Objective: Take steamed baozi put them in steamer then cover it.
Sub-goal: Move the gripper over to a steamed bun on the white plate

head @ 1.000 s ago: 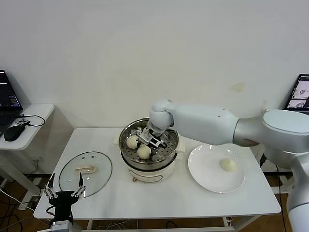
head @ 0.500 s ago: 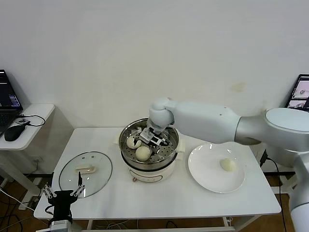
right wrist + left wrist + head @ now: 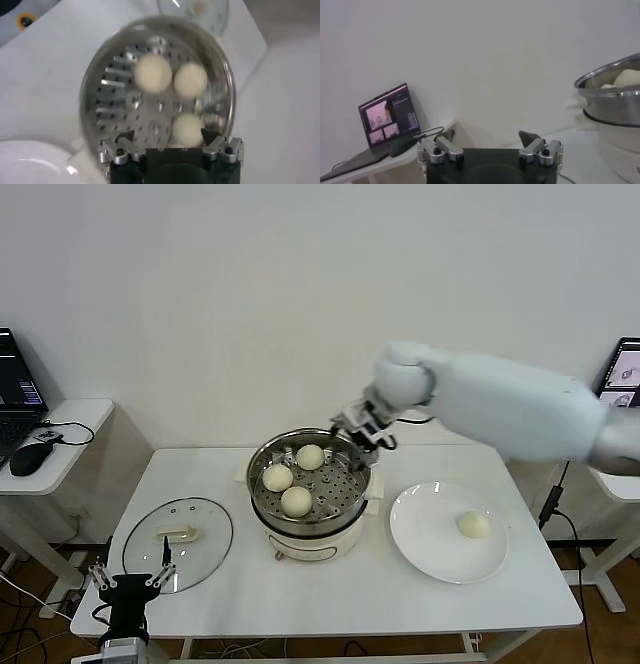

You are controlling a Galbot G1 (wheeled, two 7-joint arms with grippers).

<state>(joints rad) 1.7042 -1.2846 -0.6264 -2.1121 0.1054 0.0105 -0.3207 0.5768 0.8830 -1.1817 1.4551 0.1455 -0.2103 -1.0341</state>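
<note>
Three creamy-white baozi lie in the shiny steamer (image 3: 345,494): one at the back (image 3: 310,456), one at the left (image 3: 277,477), one at the front (image 3: 296,500). A fourth baozi (image 3: 472,525) lies on the white plate (image 3: 425,544). My right gripper (image 3: 362,427) is open and empty, raised above the steamer's back right rim. In the right wrist view the steamer (image 3: 105,120) lies below the gripper (image 3: 168,135) with the three baozi (image 3: 152,73) inside. The glass cover (image 3: 178,542) lies flat at the table's front left. My left gripper (image 3: 131,575) is open, parked above the table's front left edge.
A laptop (image 3: 17,394) and a mouse (image 3: 30,457) sit on a side table at the far left. A second screen (image 3: 620,376) stands at the far right. The table's front strip lies bare between cover and plate.
My right gripper let go of a baozi at the back of the steamer, then rose and drew back to the right, out of the basket. The left arm stayed put.
</note>
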